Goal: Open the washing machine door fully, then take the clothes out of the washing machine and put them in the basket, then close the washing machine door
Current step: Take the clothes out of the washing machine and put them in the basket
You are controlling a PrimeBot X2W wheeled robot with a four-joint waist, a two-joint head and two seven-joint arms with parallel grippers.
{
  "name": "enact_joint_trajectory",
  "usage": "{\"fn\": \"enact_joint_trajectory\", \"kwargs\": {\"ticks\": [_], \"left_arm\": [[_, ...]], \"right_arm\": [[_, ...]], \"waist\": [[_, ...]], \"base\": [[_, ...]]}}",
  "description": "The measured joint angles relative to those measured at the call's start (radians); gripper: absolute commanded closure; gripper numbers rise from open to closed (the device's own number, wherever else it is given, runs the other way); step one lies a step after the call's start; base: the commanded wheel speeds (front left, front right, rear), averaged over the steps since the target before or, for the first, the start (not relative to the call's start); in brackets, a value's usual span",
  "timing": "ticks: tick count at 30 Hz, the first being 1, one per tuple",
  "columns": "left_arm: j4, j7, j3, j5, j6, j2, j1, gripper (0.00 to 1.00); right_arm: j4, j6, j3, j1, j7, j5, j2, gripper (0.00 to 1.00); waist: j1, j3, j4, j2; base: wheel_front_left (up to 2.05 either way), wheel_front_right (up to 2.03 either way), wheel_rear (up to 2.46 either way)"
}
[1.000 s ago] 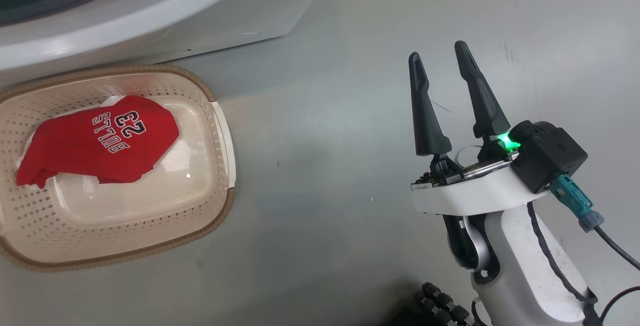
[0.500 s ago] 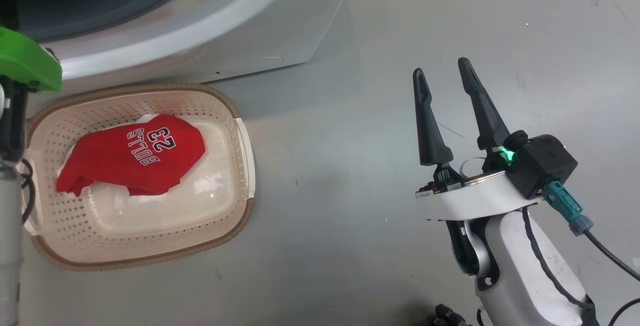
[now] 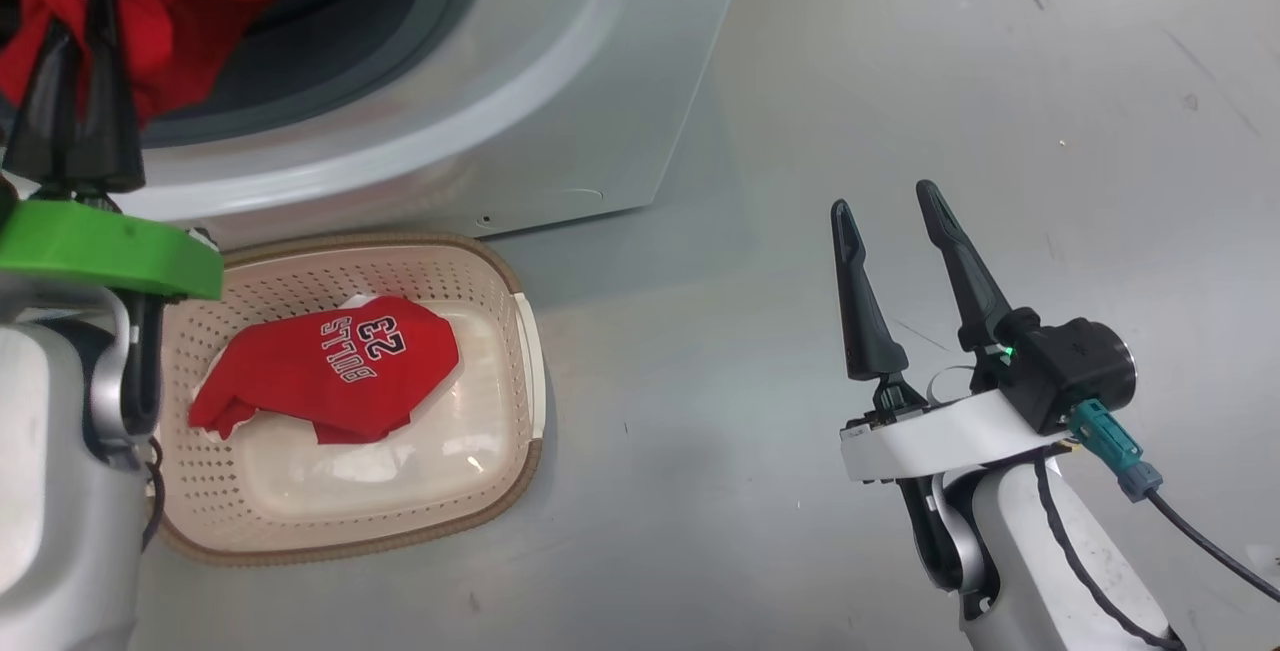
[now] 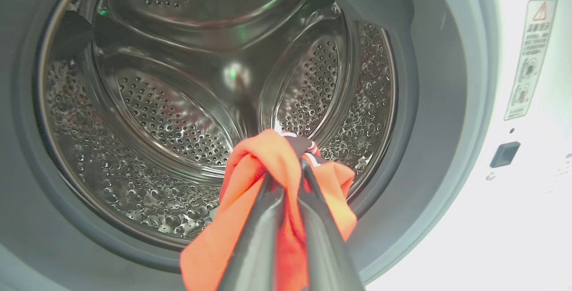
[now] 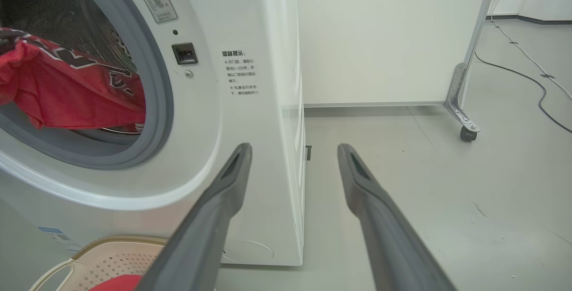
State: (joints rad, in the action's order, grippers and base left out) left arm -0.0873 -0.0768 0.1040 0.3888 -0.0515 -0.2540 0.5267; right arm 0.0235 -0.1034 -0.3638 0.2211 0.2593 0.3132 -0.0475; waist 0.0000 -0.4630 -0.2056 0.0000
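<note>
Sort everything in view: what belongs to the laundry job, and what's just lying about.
Job:
- washer
- basket
- jersey in the basket
- red garment, pinched by the shut left gripper at the drum mouth

Lying about:
- wheeled frame
- floor cable

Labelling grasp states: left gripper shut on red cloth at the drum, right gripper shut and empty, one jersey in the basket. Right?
No: the right gripper is open, not shut, fingers spread and empty, as the right wrist view shows. The rest holds.
</note>
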Motion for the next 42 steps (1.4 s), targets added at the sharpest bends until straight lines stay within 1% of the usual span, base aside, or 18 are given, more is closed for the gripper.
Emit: {"fn": "enact_joint_trajectory", "kwargs": {"ticks": [6, 10, 15, 23, 26, 31, 36, 42], "left_arm": [[0.024, -0.044, -0.002, -0.005, 0.029, 0.029, -0.064, 1.0], [0.057, -0.078, 0.0, -0.006, 0.038, 0.048, -0.103, 1.0], [0.1, -0.112, 0.003, -0.012, 0.053, 0.055, -0.14, 1.0], [0.179, -0.13, 0.011, -0.022, 0.082, 0.084, -0.196, 1.0], [0.202, -0.131, 0.021, -0.022, 0.083, 0.09, -0.224, 1.0], [0.232, -0.131, 0.029, -0.022, 0.099, 0.11, -0.283, 1.0], [0.233, -0.129, 0.034, -0.022, 0.107, 0.116, -0.351, 1.0], [0.214, -0.125, 0.04, -0.02, 0.109, 0.117, -0.42, 1.0]], "right_arm": [[0.014, 0.006, 0.007, -0.037, 0.0, -0.006, 0.0, 0.0], [0.017, 0.006, 0.02, -0.064, 0.0, -0.008, 0.0, 0.0], [0.022, 0.01, 0.026, -0.09, 0.0, -0.012, 0.0, 0.0], [0.022, 0.017, 0.045, -0.129, 0.0, -0.018, 0.0, 0.0], [0.021, 0.023, 0.049, -0.136, 0.0, -0.025, 0.0, 0.0], [0.015, 0.026, 0.051, -0.154, 0.0, -0.028, 0.001, 0.0], [0.012, 0.04, 0.047, -0.155, 0.0, -0.034, 0.001, 0.0], [0.007, 0.041, 0.046, -0.16, 0.0, -0.035, 0.001, 0.0]], "waist": [[0.0, 0.056, 0.008, 0.0], [0.0, 0.098, 0.014, 0.0], [0.0, 0.147, 0.021, 0.0], [0.0, 0.207, 0.039, 0.0], [0.0, 0.219, 0.051, 0.0], [0.0, 0.229, 0.068, 0.0], [0.0, 0.228, 0.075, 0.0], [0.0, 0.219, 0.078, 0.0]], "base": [[0.0, 0.0, 0.0], [0.0, 0.0, 0.0], [0.0, 0.0, 0.0], [0.0, 0.0, 0.0], [0.0, 0.0, 0.0], [0.0, 0.0, 0.0], [0.0, 0.0, 0.0], [0.0, 0.0, 0.0]]}}
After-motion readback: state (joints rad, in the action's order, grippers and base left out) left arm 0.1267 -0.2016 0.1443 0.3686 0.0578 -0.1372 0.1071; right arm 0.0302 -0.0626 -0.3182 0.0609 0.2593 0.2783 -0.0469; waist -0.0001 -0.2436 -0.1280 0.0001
